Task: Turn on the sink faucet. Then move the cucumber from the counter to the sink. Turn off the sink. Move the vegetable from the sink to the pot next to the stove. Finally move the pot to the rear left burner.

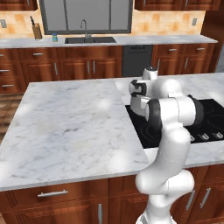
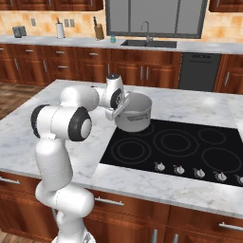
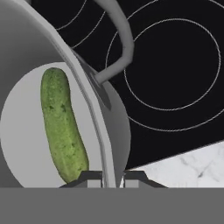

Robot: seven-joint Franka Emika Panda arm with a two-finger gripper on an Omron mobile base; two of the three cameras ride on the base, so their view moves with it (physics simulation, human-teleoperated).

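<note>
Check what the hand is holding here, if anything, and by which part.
The hand is shut on the pot, gripping its thin side wall at the rim, one finger inside and one outside. The cucumber lies loose on the pot's bottom, not gripped.

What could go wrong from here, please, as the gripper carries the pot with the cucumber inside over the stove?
1. The gripper pinches only the thin wall of the pot on one side, so the pot might tilt or slip out.
2. The cucumber lies loose inside and may roll, shifting the load.
3. If the pot drops, it could strike the glass stove.
</note>
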